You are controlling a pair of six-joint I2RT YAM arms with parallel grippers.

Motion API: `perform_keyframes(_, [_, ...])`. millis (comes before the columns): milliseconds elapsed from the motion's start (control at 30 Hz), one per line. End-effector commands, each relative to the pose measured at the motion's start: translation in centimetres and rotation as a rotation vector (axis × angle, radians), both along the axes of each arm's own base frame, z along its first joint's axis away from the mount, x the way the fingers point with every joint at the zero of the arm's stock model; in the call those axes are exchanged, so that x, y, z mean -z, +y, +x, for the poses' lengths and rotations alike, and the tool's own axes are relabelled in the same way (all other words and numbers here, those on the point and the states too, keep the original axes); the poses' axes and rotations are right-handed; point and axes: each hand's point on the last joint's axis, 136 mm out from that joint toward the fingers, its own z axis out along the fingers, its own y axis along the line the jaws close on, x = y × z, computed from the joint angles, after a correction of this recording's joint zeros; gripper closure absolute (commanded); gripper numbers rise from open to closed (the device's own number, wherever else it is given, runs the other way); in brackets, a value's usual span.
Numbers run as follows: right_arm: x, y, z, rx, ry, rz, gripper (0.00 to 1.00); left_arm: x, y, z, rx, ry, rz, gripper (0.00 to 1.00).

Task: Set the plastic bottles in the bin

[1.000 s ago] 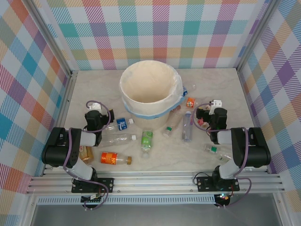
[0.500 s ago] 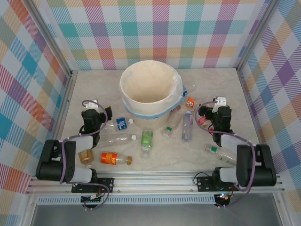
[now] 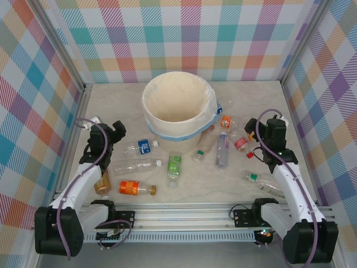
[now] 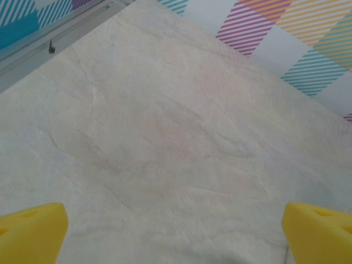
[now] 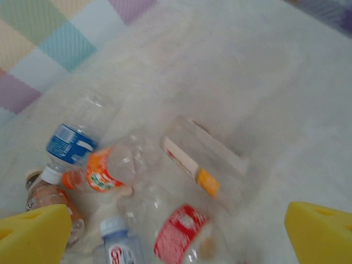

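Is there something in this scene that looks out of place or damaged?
Nothing looks spilled or damaged. The plastic bottles lie on their sides, scattered over the table near the bin, none visibly inside it.

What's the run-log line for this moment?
left gripper: open, empty | right gripper: open, empty | plastic bottles: on table | bin: no bottles inside

Your bin is cream-white, with a light-blue band low on its outside. The desk is pale beige with faint marble veins. The walls carry a pastel plaid of pink, teal, yellow, orange and purple. Among the clear plastic you have a green-label bottle, an orange-label bottle, a blue-label bottle and a red-label bottle. The pads on your left pincer and right pincer are bright yellow.
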Motion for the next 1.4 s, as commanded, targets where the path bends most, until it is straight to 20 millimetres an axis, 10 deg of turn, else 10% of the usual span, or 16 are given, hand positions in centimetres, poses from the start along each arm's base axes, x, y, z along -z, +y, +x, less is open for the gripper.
perform_keyframes(0, [3.6, -2.6, -8.1, 0.343, 0.316, 0.132, 0.00, 1.2, -0.6, -3.0, -0.039, 0.132, -0.130, 0.00])
perform_keyframes(233, [5.4, -3.7, -13.9, 0.610, 0.425, 0.293, 0.00, 2.1, -1.4, -5.3, -0.046, 0.218, -0.225, 0.00])
perform_keyframes(533, [9.3, -4.1, -16.7, 0.850, 0.557, 0.560, 0.00, 2.5, -1.2, -6.1, -0.067, 0.242, -0.244, 0.00])
perform_keyframes(1033, [15.9, -5.4, -14.9, 0.988, 0.529, 0.736, 0.06, 3.0, -1.0, -6.6, -0.081, 0.279, -0.272, 0.00])
perform_keyframes(1367, [17.2, -6.3, -14.2, 0.973, 0.531, 0.708, 0.42, 3.4, -1.2, -7.2, -0.072, 0.311, -0.296, 0.00])
